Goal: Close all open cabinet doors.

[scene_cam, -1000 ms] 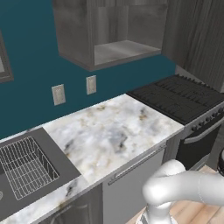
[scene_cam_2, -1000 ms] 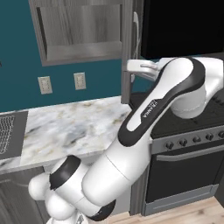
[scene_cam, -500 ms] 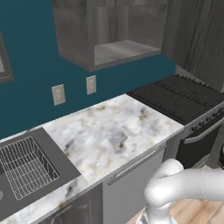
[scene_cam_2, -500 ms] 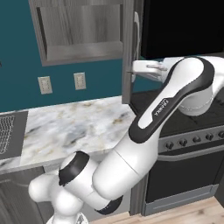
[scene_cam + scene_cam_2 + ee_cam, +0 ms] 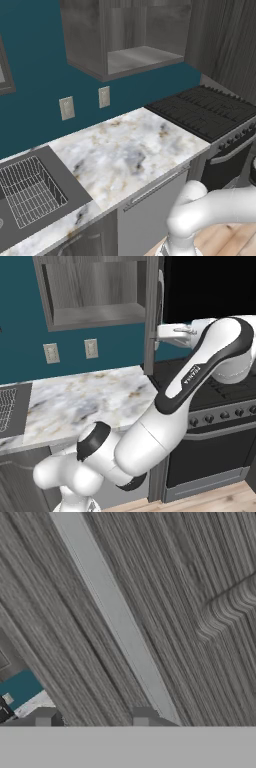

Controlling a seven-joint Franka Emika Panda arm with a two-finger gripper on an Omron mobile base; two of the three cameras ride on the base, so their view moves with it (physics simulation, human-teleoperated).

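Since the earlier frame your arm has moved right, still by the open cabinet door (image 5: 151, 316), which stands edge-on right of the open cabinet shelf (image 5: 95, 313), above the worktop (image 5: 85, 401). The end effector (image 5: 92, 717), jaws narrowed, straddles nothing; the silver handle (image 5: 120, 619) lies just right. Expect a rigid, light, hinged panel: push its face near the handle.

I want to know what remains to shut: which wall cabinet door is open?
The cabinet door swung out edge-on at the right of the open shelf compartment, above the counter; the gripper is at it. The tall panels beside the stove sit flush.
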